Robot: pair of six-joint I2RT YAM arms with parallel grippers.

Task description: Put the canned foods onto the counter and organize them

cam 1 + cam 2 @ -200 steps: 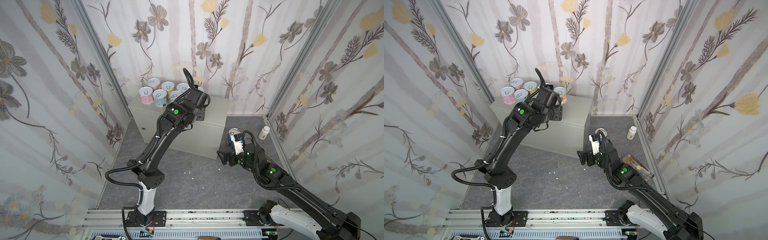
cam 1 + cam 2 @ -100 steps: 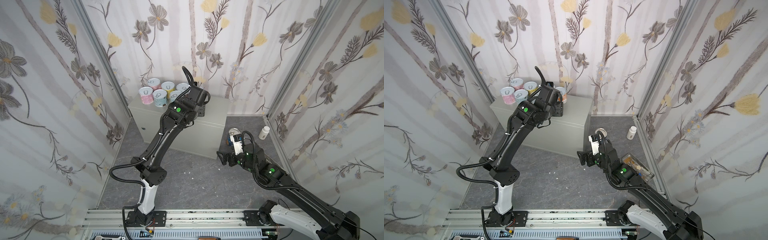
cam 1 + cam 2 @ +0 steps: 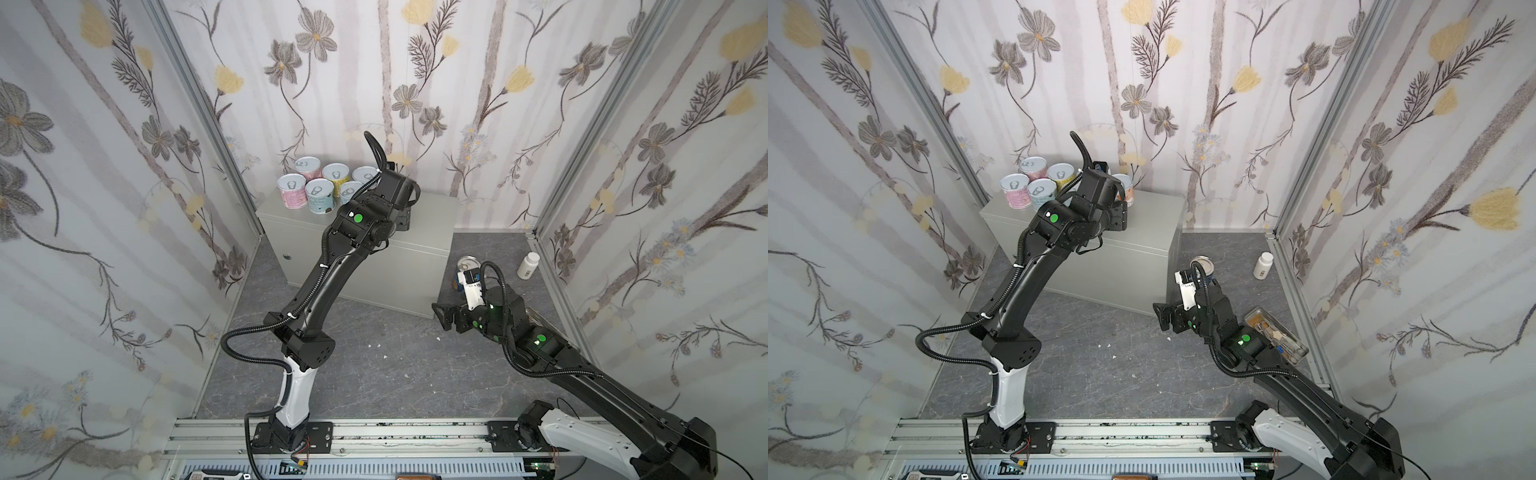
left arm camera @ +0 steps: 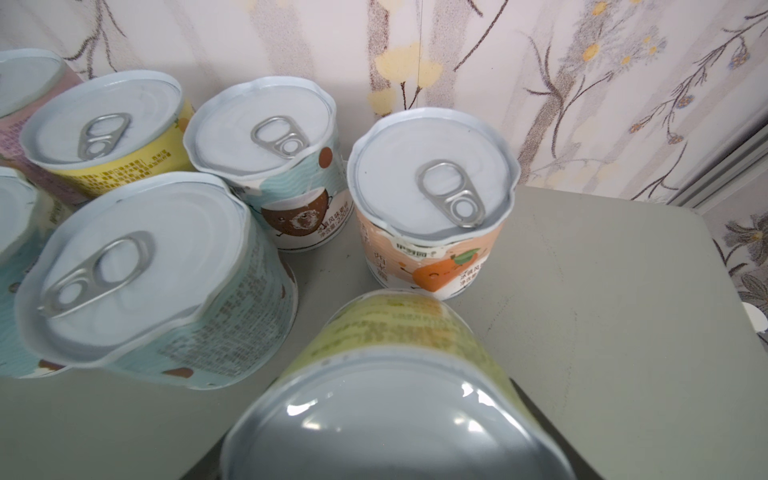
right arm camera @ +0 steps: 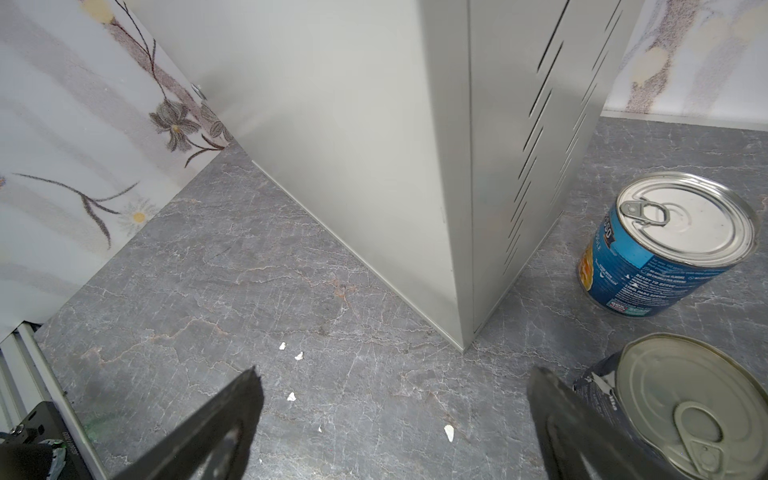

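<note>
The green-labelled can (image 4: 395,386) shows small print and a shiny plain end.

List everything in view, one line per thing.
counter: one, light grey; against back wall
short cans: seven, pink, yellow, teal, orange; back left corner of counter
green can: one, yellow-green; gripped over counter
tall cans: two, blue and navy; floor right of counter
bottle: one, white; floor by right wall
flat tin: one, silver; floor by right wall
left end effector: black; shut on green can
right end effector: black; open over floor
</note>
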